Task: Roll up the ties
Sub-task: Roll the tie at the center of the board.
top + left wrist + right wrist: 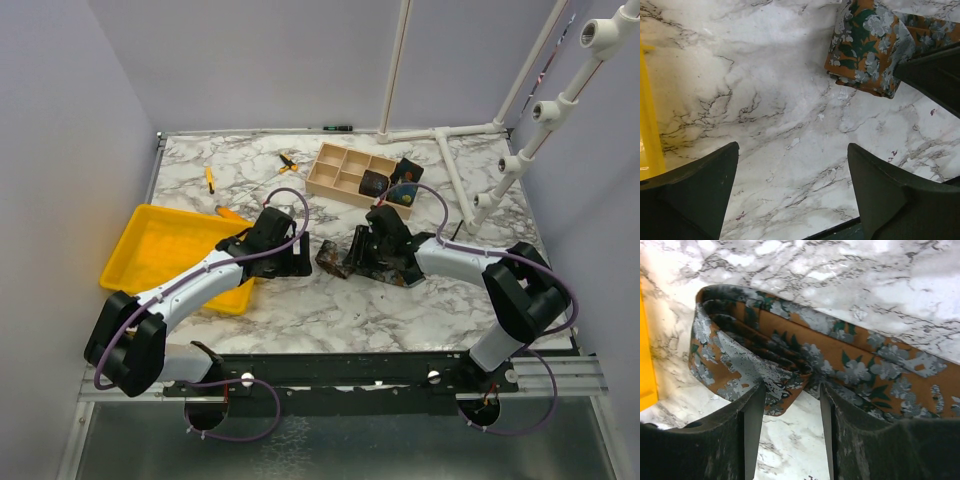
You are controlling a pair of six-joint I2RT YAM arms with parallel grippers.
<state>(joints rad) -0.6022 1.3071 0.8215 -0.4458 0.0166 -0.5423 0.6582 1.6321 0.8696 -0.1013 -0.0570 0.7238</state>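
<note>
1. Nearest to us, in the wrist views, are our own fingers. The left gripper (792, 150) is spread wide over bare marble with nothing between its fingers. The right gripper (791, 390) straddles the coiled end of the tie (855, 365) with its fingers partly apart, and we cannot tell whether they truly pinch the cloth yet.
2. Everything rests on the marble table (330, 310), and the yellow tray (165, 245) on it serves as our landmark.
3. Beyond the tray's far right corner sits a wooden box (322, 178) holding dark rolls (374, 183), which we take for ties already done.
4. Our tie lies just off the tray's right edge, between the two grippers. Its coil is the end nearer the tray and its tail runs flat away from it.
5. The step in hand looks like starting the roll.
   - We should squeeze the coil gently so it does not collapse.
   - We should keep its edges in line and turn it along the tail, away from the tray.
   - The spread left gripper could steady the coil from the tray side.
6. The cloth is rust-orange with grey-blue flowers and dark green leaves. It looks soft and slightly shiny, and the coil is loose.
7. Smallest are the screwdrivers (210, 178), just beyond the tray's far edge and well apart from the tie.
</note>
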